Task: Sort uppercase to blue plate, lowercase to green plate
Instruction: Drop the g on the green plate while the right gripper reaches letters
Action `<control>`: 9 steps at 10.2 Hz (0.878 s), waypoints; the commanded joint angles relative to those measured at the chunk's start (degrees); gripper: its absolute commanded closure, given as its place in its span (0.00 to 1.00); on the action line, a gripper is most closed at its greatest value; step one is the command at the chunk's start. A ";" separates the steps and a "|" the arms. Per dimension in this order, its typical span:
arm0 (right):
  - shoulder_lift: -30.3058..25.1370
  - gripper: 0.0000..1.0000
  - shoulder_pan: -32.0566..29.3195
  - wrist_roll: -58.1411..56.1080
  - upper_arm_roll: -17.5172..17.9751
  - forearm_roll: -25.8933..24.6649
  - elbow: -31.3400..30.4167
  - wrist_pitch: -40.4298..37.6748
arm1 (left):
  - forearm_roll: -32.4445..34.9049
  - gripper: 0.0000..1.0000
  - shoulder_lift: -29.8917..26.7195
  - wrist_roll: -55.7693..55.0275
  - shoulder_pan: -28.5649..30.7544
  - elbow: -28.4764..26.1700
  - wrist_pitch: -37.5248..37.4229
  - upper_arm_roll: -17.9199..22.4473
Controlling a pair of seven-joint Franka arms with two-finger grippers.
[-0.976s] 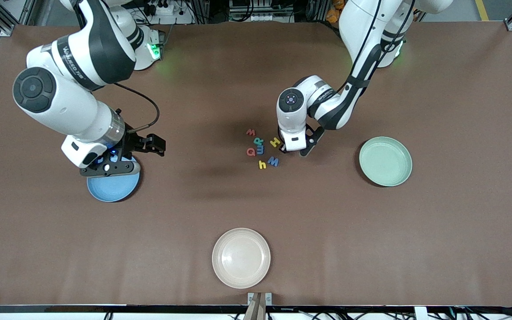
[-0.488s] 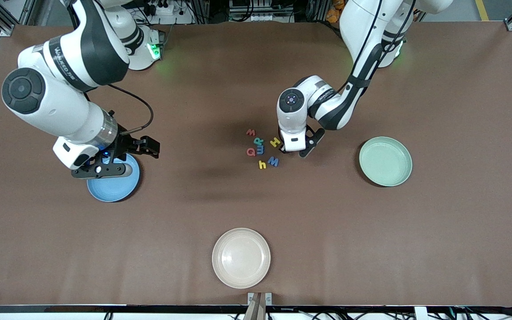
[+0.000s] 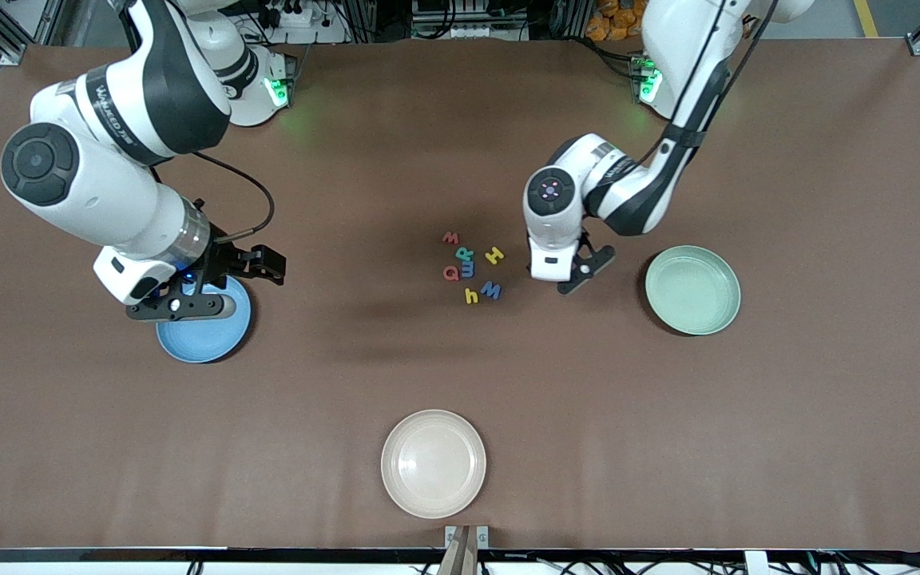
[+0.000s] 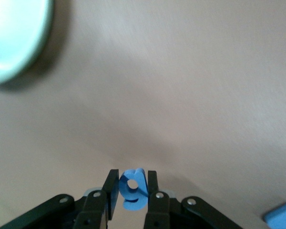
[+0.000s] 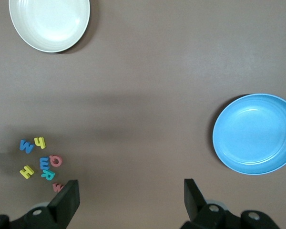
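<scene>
The right arm bends down with its right gripper [image 3: 180,297] spread wide high over bare table between the blue plate [image 3: 208,335] and the letters. The left arm folds low, its left gripper [image 4: 132,190] pinching a blue g [image 4: 133,189] over bare table, between the green plate [image 3: 692,289] and remaining letters [image 3: 472,267].

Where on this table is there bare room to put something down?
Bare brown table lies between the round cream-beige plate and the pale mint-green plate, and between it and the blue plastic plate. The middle is crowded: small foam letters cluster there, with the left gripper holding a blue g beside them.
</scene>
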 commanded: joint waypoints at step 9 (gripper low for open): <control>11.52 0.04 20.96 33.88 0.41 -3.63 0.48 15.06 | 0.93 1.00 -9.39 39.17 23.40 -10.14 0.05 -0.47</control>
